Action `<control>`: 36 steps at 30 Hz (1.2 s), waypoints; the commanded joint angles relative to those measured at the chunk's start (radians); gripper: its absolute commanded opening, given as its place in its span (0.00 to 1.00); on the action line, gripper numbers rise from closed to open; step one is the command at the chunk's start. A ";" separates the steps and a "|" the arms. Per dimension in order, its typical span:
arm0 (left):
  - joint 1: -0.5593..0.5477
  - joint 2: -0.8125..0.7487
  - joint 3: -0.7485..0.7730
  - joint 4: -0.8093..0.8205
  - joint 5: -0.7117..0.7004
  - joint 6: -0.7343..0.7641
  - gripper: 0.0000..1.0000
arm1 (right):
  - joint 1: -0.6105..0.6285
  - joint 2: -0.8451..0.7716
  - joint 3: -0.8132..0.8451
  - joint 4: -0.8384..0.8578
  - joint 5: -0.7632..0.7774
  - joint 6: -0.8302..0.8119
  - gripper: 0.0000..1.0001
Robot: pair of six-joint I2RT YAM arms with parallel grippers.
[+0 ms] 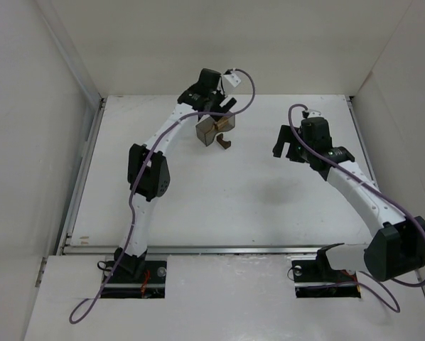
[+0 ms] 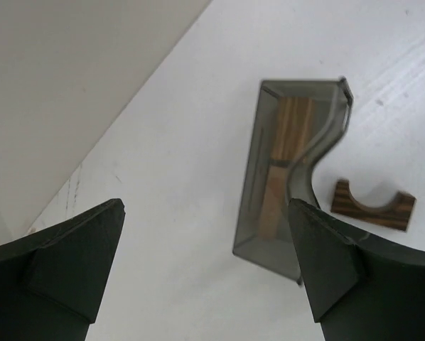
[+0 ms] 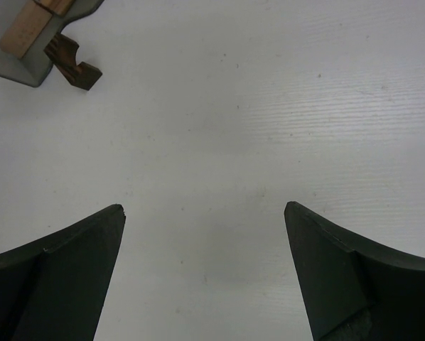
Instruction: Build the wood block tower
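Note:
Light tan wooden blocks [image 2: 287, 153] lie inside a translucent grey bin [image 2: 251, 213] at the back middle of the table [image 1: 214, 129]. A dark brown arch-shaped block [image 2: 374, 206] lies on the table beside the bin, also seen in the top view [image 1: 227, 144] and the right wrist view [image 3: 70, 62]. My left gripper [image 2: 205, 206] is open and empty, hovering just behind and above the bin [image 1: 223, 108]. My right gripper [image 3: 202, 206] is open and empty over bare table, to the right of the bin [image 1: 289, 150].
White walls enclose the table on the left, back and right. The table's back wall [image 2: 70, 85] rises close behind the bin. A corner of the bin [image 3: 13, 50] shows at the top left of the right wrist view.

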 commanded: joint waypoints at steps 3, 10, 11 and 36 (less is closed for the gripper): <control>0.042 0.158 0.198 -0.179 0.146 -0.047 1.00 | 0.007 0.032 0.052 0.032 -0.036 -0.038 1.00; 0.053 0.195 0.188 -0.087 0.159 -0.048 0.97 | 0.016 0.050 0.071 0.032 -0.055 -0.047 1.00; 0.053 0.195 0.188 -0.096 0.179 -0.048 0.95 | 0.016 0.059 0.071 0.032 -0.055 -0.047 1.00; -0.056 0.025 -0.147 0.132 -0.107 0.074 0.00 | 0.044 0.069 0.051 0.032 -0.027 -0.019 1.00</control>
